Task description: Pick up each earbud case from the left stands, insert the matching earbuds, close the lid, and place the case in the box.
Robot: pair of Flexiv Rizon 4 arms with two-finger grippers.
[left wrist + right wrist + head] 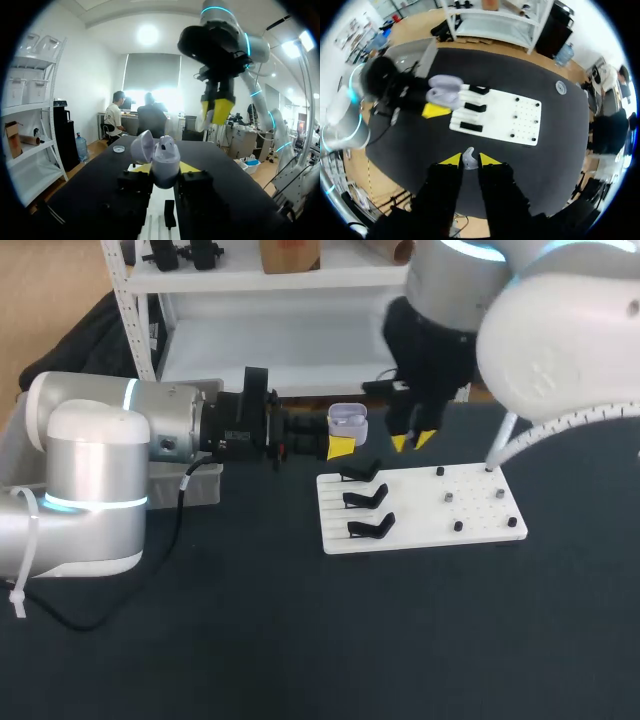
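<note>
My left gripper [340,446] is shut on a pale lavender earbud case [347,421] and holds it in the air, just behind the white board [480,530]. The case's lid [141,146] stands open, and the case body [166,159] sits between the yellow tips. To the right of the case hangs my right gripper [412,439], pointing down. It is shut on a small whitish earbud [469,157], well above the table. From that wrist the case [445,92] is only a little lower, and the board [520,122] lies far below.
Three black stands [366,500] on the board's left side hold nothing. Several small dark pegs [450,498] dot its right side. A grey box [205,483] sits at the table's left, behind my left arm. A small round disc [561,88] lies beyond the board.
</note>
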